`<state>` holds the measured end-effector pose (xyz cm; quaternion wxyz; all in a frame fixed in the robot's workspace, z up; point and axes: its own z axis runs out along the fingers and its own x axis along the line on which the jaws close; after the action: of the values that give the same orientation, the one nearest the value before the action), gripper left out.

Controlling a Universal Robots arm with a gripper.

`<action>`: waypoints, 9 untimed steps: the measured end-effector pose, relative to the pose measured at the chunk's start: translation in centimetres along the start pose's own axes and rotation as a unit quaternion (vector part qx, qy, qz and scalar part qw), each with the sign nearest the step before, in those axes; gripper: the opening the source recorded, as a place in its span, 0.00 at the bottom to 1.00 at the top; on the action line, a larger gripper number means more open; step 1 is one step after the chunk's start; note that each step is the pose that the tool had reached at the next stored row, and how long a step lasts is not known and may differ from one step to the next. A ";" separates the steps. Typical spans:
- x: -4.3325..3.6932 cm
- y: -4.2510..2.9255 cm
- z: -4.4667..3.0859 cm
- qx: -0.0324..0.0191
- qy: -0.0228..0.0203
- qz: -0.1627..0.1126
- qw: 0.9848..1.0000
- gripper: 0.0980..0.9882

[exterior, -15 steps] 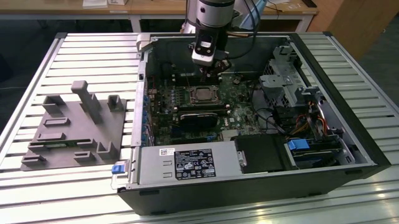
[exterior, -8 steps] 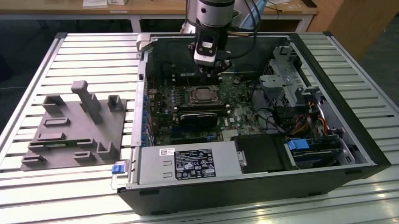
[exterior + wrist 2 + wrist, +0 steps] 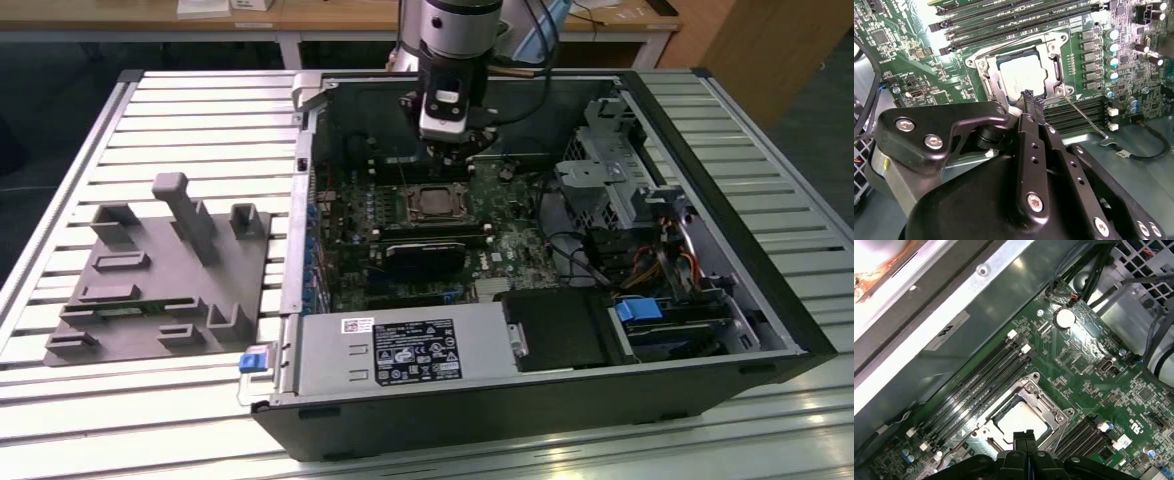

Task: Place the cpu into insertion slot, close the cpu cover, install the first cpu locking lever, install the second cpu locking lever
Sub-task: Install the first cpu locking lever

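The cpu (image 3: pixel 1021 75) lies with its silver face up in the insertion slot (image 3: pixel 999 64) on the green board, inside the open computer case (image 3: pixel 747 290). The cpu cover (image 3: pixel 1054 45) lies flat around it, and the chip shows through its window. In the first wrist view the cpu (image 3: pixel 1021 417) sits inside the cover (image 3: pixel 1046 402). A thin locking lever (image 3: pixel 1085 116) runs slanted away from the cover's corner. My gripper (image 3: pixel 1029 97) is shut, tips at the cover's near edge, nothing seen between them. In the exterior view the gripper (image 3: pixel 451 160) hangs just behind the cpu (image 3: pixel 434 205).
Long black memory slots (image 3: pixel 974 390) flank the socket on both sides. A drive cage (image 3: pixel 621 185) and cables fill the exterior view's right of the case. A power supply (image 3: pixel 400 352) sits at the front. A grey fixture block (image 3: pixel 154 270) stands outside the case at the exterior view's left.
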<state>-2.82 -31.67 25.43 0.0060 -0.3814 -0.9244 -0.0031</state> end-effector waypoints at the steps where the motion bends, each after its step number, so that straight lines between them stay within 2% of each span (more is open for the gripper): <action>1: 0.00 0.00 0.00 0.000 0.000 -0.003 1.000 0.02; 5: 0.01 -0.01 0.00 0.000 0.000 -0.020 1.000 0.02; 9: 0.01 -0.01 0.00 0.001 0.000 -0.045 0.999 0.02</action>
<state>-2.83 -31.67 25.43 0.0061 -0.3394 -0.9406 -0.0028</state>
